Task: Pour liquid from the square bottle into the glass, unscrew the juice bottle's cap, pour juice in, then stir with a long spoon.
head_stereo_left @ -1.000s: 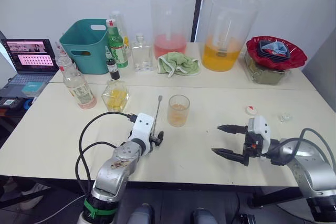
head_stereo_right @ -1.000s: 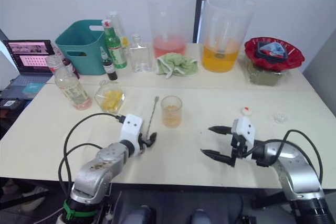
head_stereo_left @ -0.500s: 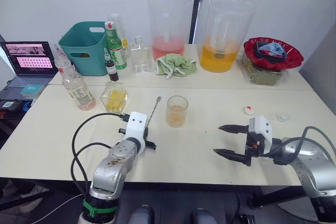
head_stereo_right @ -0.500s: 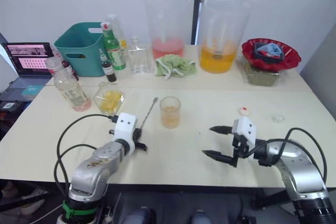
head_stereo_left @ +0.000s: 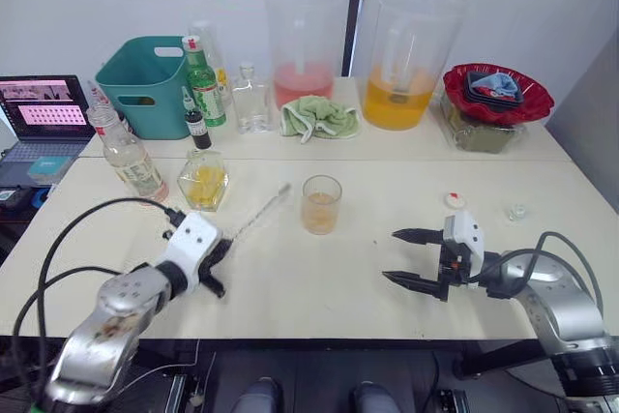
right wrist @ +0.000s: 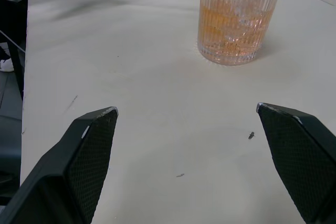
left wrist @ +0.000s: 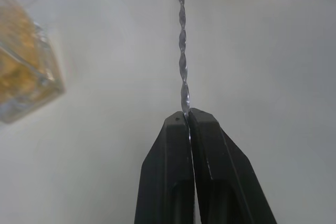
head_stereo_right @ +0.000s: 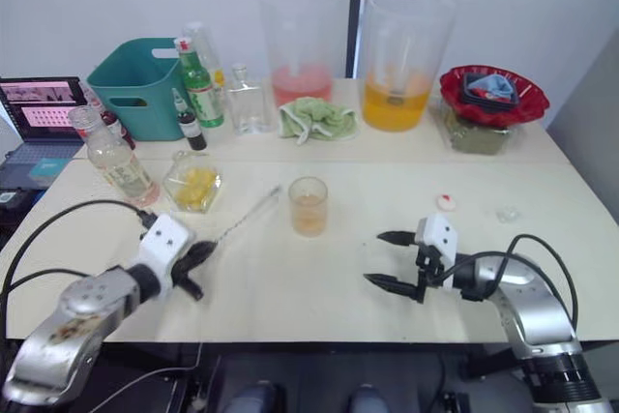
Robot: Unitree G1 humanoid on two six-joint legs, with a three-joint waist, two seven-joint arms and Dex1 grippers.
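Note:
My left gripper [head_stereo_left: 221, 249] is shut on the end of the long twisted metal spoon [head_stereo_left: 257, 211], which points from its fingertips [left wrist: 187, 116] toward the glass [head_stereo_left: 320, 204]. The ribbed glass holds some orange liquid and stands mid-table. A squat square bottle [head_stereo_left: 205, 181] with yellow contents stands left of the spoon. Further left is the uncapped juice bottle [head_stereo_left: 127, 154]; its red-and-white cap [head_stereo_left: 454, 200] lies to the right. Right of the glass, my right gripper [head_stereo_left: 392, 255] hovers open and empty over bare table, facing the glass [right wrist: 239, 17].
Along the back stand a teal bin [head_stereo_left: 147, 84], a green bottle [head_stereo_left: 203, 84], a clear bottle [head_stereo_left: 250, 99], two large jugs [head_stereo_left: 404, 60], a green cloth [head_stereo_left: 317, 117] and a red bowl [head_stereo_left: 493, 94]. A laptop [head_stereo_left: 39, 118] sits far left. A small clear stopper [head_stereo_left: 517, 212] lies far right.
The left gripper closed on the spoon's end and drew back to the left, swinging that end with it. The right gripper stayed open and barely moved.

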